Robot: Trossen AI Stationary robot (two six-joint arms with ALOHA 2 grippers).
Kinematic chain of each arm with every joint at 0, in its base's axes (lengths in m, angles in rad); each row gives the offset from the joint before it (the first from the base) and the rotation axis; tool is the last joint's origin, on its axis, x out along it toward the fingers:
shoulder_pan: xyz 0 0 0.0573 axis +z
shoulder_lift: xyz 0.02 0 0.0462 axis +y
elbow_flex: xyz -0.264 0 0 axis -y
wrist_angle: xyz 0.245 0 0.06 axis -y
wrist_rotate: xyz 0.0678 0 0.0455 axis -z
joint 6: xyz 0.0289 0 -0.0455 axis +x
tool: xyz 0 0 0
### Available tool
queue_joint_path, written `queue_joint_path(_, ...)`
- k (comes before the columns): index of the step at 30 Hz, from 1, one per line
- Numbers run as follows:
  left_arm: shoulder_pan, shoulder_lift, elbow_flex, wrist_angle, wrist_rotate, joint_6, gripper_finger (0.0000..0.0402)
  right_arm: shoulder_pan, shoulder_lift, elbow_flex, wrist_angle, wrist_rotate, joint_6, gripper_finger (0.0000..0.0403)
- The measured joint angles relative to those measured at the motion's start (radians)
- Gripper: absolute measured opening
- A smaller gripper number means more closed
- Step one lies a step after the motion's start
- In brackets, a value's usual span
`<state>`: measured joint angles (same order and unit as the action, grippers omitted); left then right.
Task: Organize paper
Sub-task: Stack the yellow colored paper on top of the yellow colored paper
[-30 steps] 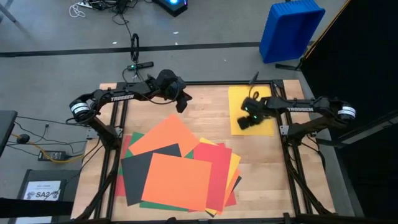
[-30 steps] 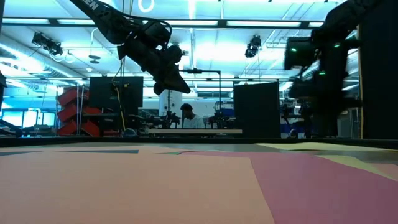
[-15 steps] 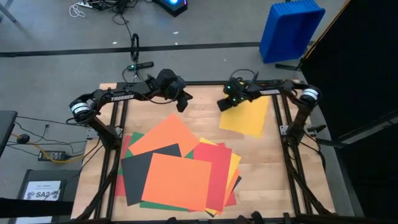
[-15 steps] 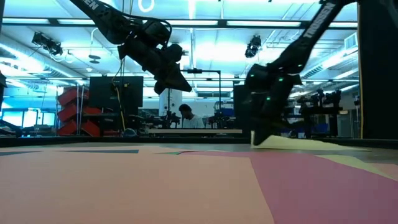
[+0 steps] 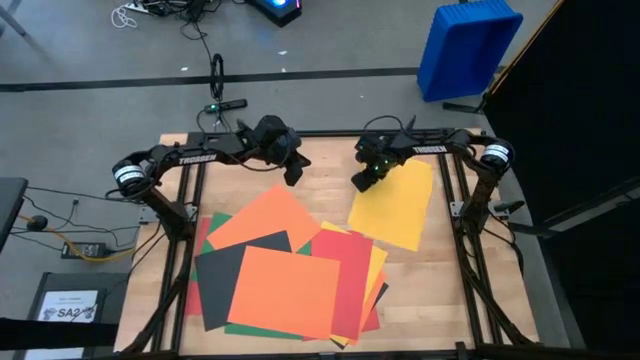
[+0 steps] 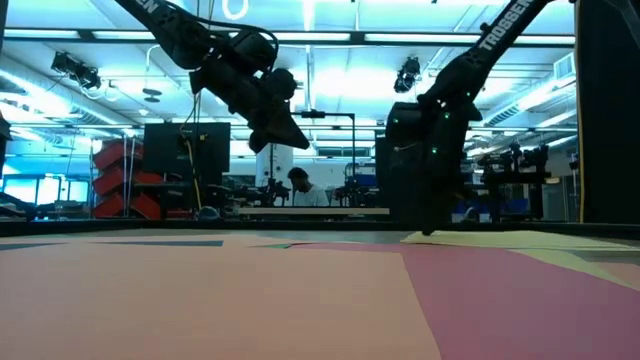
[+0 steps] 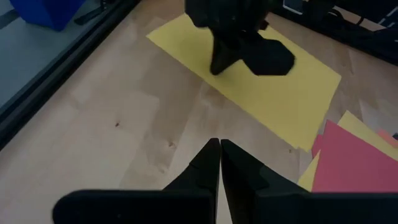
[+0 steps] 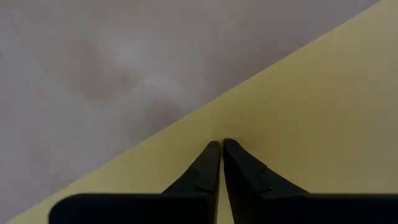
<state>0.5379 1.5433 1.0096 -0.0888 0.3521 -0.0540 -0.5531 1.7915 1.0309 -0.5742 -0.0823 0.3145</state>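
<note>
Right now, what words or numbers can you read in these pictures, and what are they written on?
"TROSSEN" on the left arm, high view.
"TROSSEN" on the right arm, low view and high view.
"SA2" on the small white sheet on the floor beside the table; its smaller lines are too small to read.
No writing shows on the coloured paper.
</note>
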Motion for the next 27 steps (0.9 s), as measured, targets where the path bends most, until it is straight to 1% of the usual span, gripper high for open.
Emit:
queue_joint_path(4,-0.003,0.000,0.000,0.004,0.000,0.000,0.0000,0.042,-0.032,-0.007,-0.028,0.015,0.001,0.0000)
queue_joint_path(6,-0.003,0.000,0.000,0.010,0.000,0.000,0.0000,0.057,-0.082,-0.007,-0.018,0.019,0.020,0.0000)
queue_joint_path(8,-0.004,0.000,0.000,0.010,0.000,-0.001,0.0000,0.068,-0.148,-0.004,-0.031,0.052,0.042,0.0000)
queue_joint_path(10,-0.004,0.000,0.000,0.009,0.000,-0.002,0.0000,0.080,-0.209,-0.004,-0.090,0.120,0.067,0.0000)
queue_joint_path(13,-0.004,0.000,0.000,0.010,0.000,-0.002,0.0000,0.087,-0.304,-0.005,-0.232,0.218,0.122,0.0000)
queue_joint_path(16,-0.006,0.000,0.000,0.013,0.000,-0.002,0.0000,0.084,-0.374,-0.044,-0.362,0.269,0.193,0.0000)
queue_joint_path(21,-0.011,0.000,0.000,0.024,0.000,-0.003,0.0000,0.073,-0.456,-0.185,-0.454,0.271,0.349,0.0000)
queue_joint_path(27,-0.012,0.000,0.000,0.025,0.000,-0.003,0.0000,0.059,-0.474,-0.324,-0.463,0.218,0.467,0.0000)
